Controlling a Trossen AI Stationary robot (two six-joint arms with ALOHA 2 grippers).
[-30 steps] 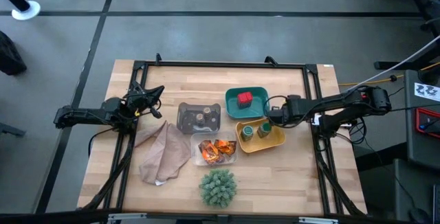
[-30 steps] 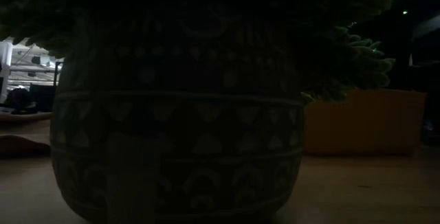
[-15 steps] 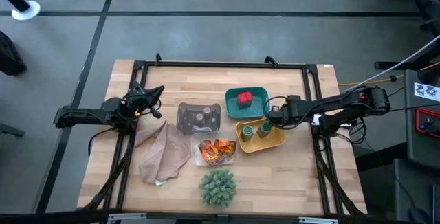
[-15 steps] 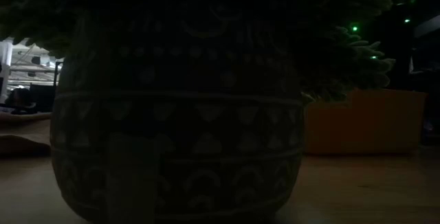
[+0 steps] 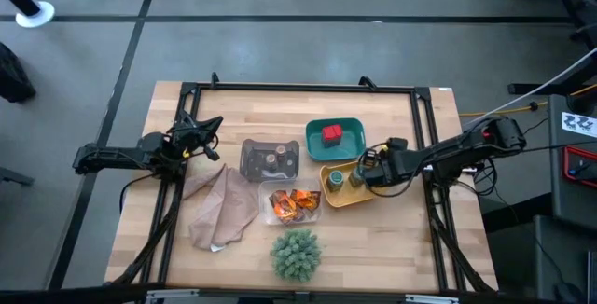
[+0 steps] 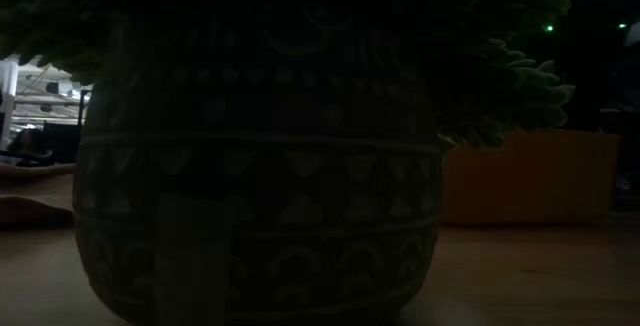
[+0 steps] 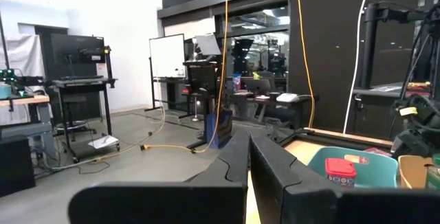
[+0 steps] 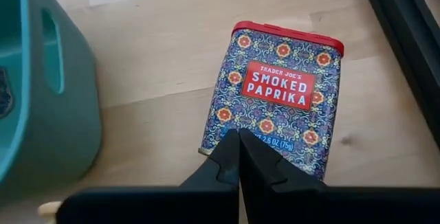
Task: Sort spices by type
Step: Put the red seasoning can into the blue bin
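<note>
Since a second ago our right gripper [image 5: 366, 166] has swung from beside the teal tray [image 5: 350, 140] toward the yellow tray [image 5: 377, 190], and nothing else on the table has shifted. Its fingers [image 8: 237, 157] are pressed together, holding nothing, with their tips over a smoked paprika tin [image 8: 278, 107] lying flat on the wood just beside the teal tray's wall. Our left gripper [image 5: 211, 125] waits near the table's left edge, fingers [image 7: 265, 162] likewise closed and empty.

On the light wooden table [image 5: 233, 103] we see one red tub [image 5: 331, 135] in the teal tray, two green jars [image 5: 346, 178] in the yellow tray, two brown-topped jars [image 5: 271, 159] in the grey tray [image 5: 253, 164], and the orange sachets [image 5: 294, 201] in the clear tray [image 5: 269, 213]. A tan cloth [image 5: 222, 209] lies left of them, the spiky plant [image 5: 296, 254] at the near edge, its patterned pot [image 6: 260, 166] filling the low view. Around the table is grey floor [image 5: 280, 43]; the left wrist view shows a whiteboard [image 7: 167, 57], desks and yellow cables.
</note>
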